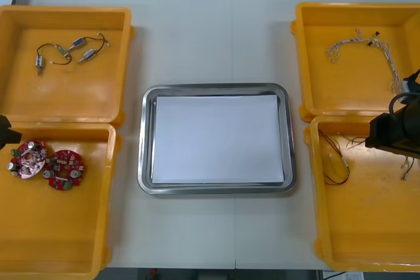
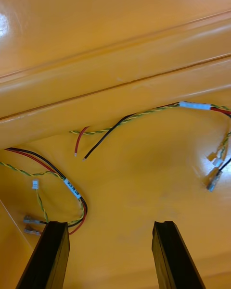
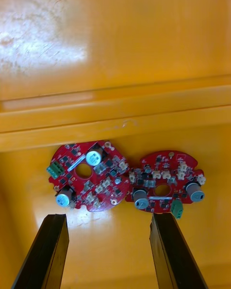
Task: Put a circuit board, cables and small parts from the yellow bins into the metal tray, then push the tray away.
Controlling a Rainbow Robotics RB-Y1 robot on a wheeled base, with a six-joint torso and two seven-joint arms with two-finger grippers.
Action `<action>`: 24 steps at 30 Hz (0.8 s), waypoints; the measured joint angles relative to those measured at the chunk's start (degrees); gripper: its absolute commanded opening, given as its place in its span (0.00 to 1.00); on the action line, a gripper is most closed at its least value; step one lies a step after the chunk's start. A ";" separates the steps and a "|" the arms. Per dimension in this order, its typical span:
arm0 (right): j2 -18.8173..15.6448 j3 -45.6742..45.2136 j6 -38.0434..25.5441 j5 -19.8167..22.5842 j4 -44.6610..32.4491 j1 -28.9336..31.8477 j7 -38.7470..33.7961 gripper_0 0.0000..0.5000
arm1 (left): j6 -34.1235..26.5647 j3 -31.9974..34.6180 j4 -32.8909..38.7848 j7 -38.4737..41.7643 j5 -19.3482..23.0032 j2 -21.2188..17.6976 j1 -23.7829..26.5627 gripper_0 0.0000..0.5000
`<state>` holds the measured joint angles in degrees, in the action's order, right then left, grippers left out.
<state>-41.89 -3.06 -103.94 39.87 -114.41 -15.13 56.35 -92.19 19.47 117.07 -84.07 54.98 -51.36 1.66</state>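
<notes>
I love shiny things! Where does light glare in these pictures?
Left wrist view: big white glare on the left bins, past the circuit boards and open left gripper. Right wrist view: small bright spot on the right bins, beyond the open right gripper. Front view: the tray rim gleams.

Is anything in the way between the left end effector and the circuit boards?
Nothing visible. The open left end effector hangs over the two circuit boards, which lie uncovered side by side in the near-left yellow bin.
</notes>
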 measured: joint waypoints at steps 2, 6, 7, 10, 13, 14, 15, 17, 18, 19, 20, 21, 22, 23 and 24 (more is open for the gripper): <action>0.76 0.96 0.60 -0.88 0.01 0.02 -0.94 1.00 | 0.56 1.62 -1.67 -0.11 1.61 -0.14 -0.84 1.00; 2.46 1.78 1.42 -1.95 0.02 0.21 -4.23 1.00 | 1.81 3.50 -5.06 -2.49 2.57 -0.14 -1.16 1.00; 2.92 1.78 1.54 -2.33 0.02 0.29 -4.28 1.00 | 2.34 3.60 -5.51 -3.69 2.57 -0.14 -1.24 1.00; 3.98 1.78 2.96 -3.51 0.02 0.91 -4.28 1.00 | 4.44 3.68 -5.95 -7.42 2.42 -0.14 -2.12 1.00; 4.56 1.78 4.59 -4.17 0.03 2.12 -4.28 1.00 | 6.13 3.69 -6.23 -8.84 2.15 -0.14 -3.17 1.00; 4.64 1.78 4.97 -4.22 0.03 2.55 -4.28 1.00 | 6.40 3.70 -6.47 -8.84 2.07 -0.14 -3.38 1.00; 4.72 1.78 5.39 -4.24 0.03 3.02 -4.28 1.00 | 6.67 3.70 -6.80 -8.84 1.97 -0.14 -3.54 1.00; 4.84 1.79 6.21 -4.29 0.03 3.90 -4.28 1.00 | 7.40 3.70 -7.68 -8.84 1.90 -0.14 -3.88 1.00; 4.88 1.79 6.54 -4.38 0.03 4.32 -4.28 1.00 | 7.83 3.70 -8.13 -8.84 1.90 -0.14 -4.08 1.00; 4.93 1.81 6.79 -4.58 0.03 4.73 -4.28 1.00 | 8.48 3.70 -8.53 -8.84 1.86 -0.14 -4.34 1.00; 5.00 1.86 6.96 -4.84 0.03 5.08 -4.28 1.00 | 9.16 3.70 -8.84 -8.84 1.78 -0.14 -4.63 1.00; 5.11 1.98 7.18 -5.26 0.04 5.41 -4.28 1.00 | 9.90 3.70 -9.11 -8.85 1.70 -0.14 -4.95 1.00; 5.26 2.18 7.42 -5.79 0.04 5.70 -4.28 1.00 | 10.64 3.70 -9.29 -8.84 1.56 -0.14 -5.34 1.00; 5.40 2.46 7.61 -6.34 0.04 5.94 -4.28 1.00 | 11.37 3.70 -9.38 -8.85 1.40 -0.14 -5.76 1.00; 5.55 2.83 7.81 -7.01 0.04 6.13 -4.28 1.00 | 12.09 3.70 -9.42 -8.85 1.19 -0.14 -6.23 1.00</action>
<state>-36.34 -0.23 -96.13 32.86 -114.37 -9.00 52.07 -80.09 23.16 107.64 -92.92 56.16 -51.50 -4.57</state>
